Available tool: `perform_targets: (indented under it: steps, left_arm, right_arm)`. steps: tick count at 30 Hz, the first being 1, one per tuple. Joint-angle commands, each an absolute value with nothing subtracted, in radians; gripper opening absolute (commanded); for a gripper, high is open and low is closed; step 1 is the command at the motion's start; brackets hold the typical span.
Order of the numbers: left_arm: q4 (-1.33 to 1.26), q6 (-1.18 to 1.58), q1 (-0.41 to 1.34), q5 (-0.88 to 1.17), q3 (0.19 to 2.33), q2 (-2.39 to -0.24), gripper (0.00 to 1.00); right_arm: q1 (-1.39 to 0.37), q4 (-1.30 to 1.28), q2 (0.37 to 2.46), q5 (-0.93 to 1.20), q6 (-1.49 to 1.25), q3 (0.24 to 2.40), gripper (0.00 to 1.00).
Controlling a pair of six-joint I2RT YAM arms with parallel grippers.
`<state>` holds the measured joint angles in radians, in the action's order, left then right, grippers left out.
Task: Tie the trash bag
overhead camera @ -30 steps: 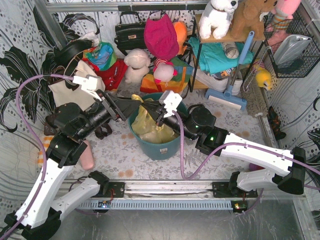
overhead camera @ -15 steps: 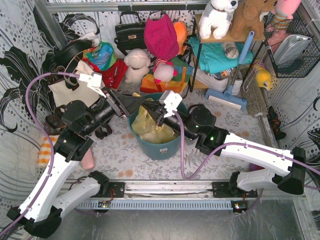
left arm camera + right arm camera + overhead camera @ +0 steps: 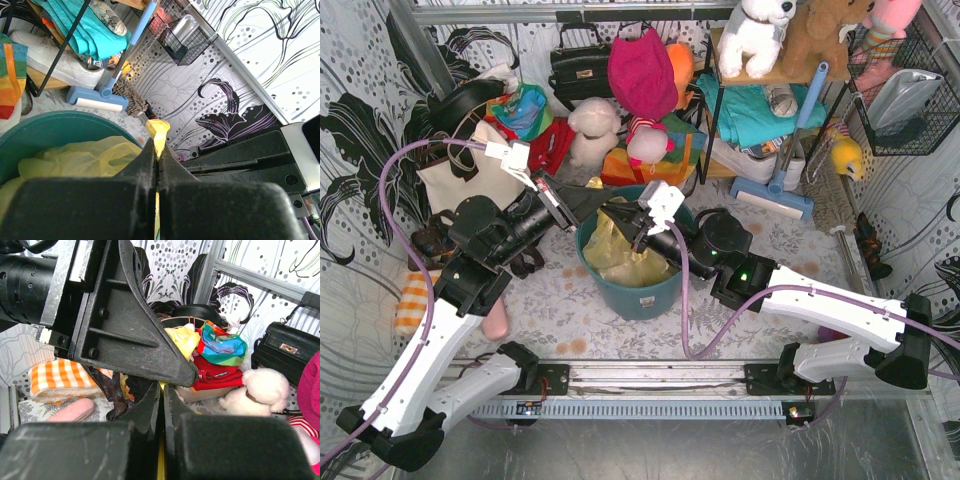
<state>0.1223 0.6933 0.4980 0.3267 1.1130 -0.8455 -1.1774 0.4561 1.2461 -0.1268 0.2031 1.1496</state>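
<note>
the trash bag is seated in the teal bin at the centre of the top view, its yellow-green film slumped inside the rim; parts of its mouth are drawn up over the bin's far edge, where both arms meet. in the left wrist view a twisted tail of the film is seen poking out past the tips of the left gripper, whose jaws are pressed together on it. in the right wrist view the jaws of the right gripper are likewise closed, with a thin yellow strip caught between them low in the frame; the left gripper's black finger crosses just above them, so the two are taken to be almost touching.

the step in hand is judged to be the gathering of two tails for the knot; no crossing or loop can be seen yet. next, one tail would have to be carried over and under the other and drawn tight; steady tension is called for, since the thin film could tear or slip.

further out, a cream tote bag lies at upper left, plush toys at upper centre, and a blue sweeper at right.
</note>
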Motion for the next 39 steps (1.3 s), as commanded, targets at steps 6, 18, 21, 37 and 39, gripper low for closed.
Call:
perform_targets:
  steps: [6, 18, 21, 37, 39]
  left_arm:
    - [0.065, 0.677, 0.502, 0.327, 1.124, -0.848, 0.00]
    - [0.055, 0.678, 0.502, 0.337, 1.124, -0.871, 0.00]
    - [0.043, 0.684, 0.502, 0.341, 1.117, -0.873, 0.00]
    - [0.024, 0.695, 0.502, 0.359, 1.103, -0.875, 0.00]
    - [0.026, 0.693, 0.501, 0.358, 1.103, -0.873, 0.00]
  right_arm:
    - [-1.178, 0.337, 1.154, -0.199, 0.014, 1.195, 0.35]
    - [-1.177, -0.193, 1.092, -0.287, -0.530, 1.301, 0.44]
    - [-1.177, -0.175, 1.082, -0.250, -0.632, 1.271, 0.43]
    - [-1.177, 0.031, 1.135, -0.098, -0.766, 1.188, 0.45]
    - [-1.177, 0.065, 1.143, -0.085, -0.766, 1.184, 0.47]
